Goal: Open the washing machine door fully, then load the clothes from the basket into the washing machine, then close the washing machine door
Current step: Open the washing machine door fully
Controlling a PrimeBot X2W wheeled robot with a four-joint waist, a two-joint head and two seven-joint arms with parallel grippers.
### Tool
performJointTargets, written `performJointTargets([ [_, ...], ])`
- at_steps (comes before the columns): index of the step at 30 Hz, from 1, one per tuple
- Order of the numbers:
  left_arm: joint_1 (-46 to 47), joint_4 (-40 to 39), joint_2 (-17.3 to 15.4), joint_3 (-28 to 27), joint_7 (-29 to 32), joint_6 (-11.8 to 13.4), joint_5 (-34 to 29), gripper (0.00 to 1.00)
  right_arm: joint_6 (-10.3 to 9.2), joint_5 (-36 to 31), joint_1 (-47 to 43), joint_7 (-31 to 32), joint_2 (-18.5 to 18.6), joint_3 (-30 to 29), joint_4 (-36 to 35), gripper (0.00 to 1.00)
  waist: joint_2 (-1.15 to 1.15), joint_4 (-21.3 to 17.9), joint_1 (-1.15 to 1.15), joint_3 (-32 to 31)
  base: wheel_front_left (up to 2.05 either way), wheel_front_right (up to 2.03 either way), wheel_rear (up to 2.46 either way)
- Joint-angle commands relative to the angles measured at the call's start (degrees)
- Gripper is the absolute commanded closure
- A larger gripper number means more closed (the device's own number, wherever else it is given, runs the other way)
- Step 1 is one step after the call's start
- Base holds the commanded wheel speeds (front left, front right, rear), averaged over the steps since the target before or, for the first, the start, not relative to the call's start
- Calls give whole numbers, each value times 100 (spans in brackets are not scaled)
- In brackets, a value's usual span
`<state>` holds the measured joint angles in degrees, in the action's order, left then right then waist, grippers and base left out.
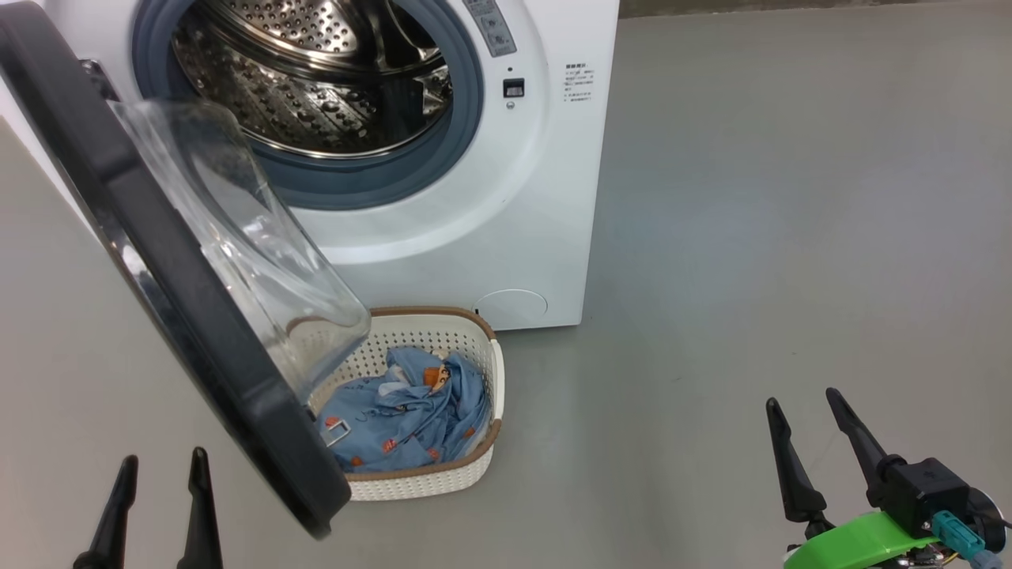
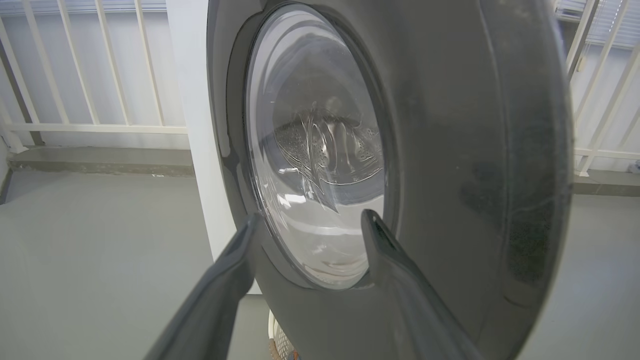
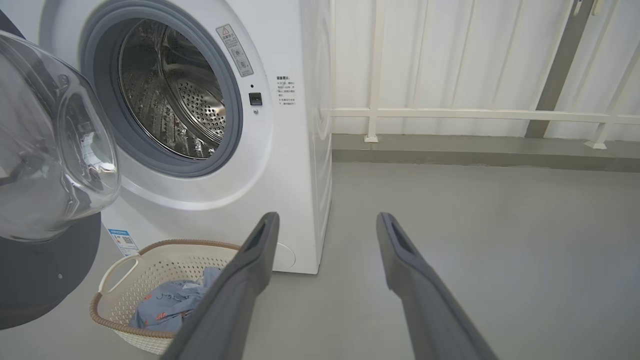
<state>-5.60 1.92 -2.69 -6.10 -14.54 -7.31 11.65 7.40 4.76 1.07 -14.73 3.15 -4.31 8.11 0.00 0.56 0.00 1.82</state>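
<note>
Grey floor (image 1: pixel 751 237): washing machine door (image 1: pixel 170 276) overhangs basket (image 1: pixel 431 311).

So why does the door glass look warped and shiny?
Head view: the bowl of the washing machine door bends the basket rim seen through it. Left wrist view: the drum looks smeared in that bowl. Right wrist view: pale reflections streak it.

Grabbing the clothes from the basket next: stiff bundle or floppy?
Probably floppy: the clothes lie crumpled in soft folds, so a pinch would likely lift one part while the rest drapes. Likely light, being thin fabric. The small perforated basket looks light too and might drag along.
</note>
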Motion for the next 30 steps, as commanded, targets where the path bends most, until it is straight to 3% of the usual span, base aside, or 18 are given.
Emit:
performJointTargets([
  [1,114,-118,-89,-161,-46,-18,-90,0,9,-57,88,-27,8,120,-97,0,0,9,0,-7,0,0,0],
  [30,102,4,-268,77,-46,-18,-115,0,9,-53,115,-27,-26,14,46,0,0,42,0,4,0,0,0],
])
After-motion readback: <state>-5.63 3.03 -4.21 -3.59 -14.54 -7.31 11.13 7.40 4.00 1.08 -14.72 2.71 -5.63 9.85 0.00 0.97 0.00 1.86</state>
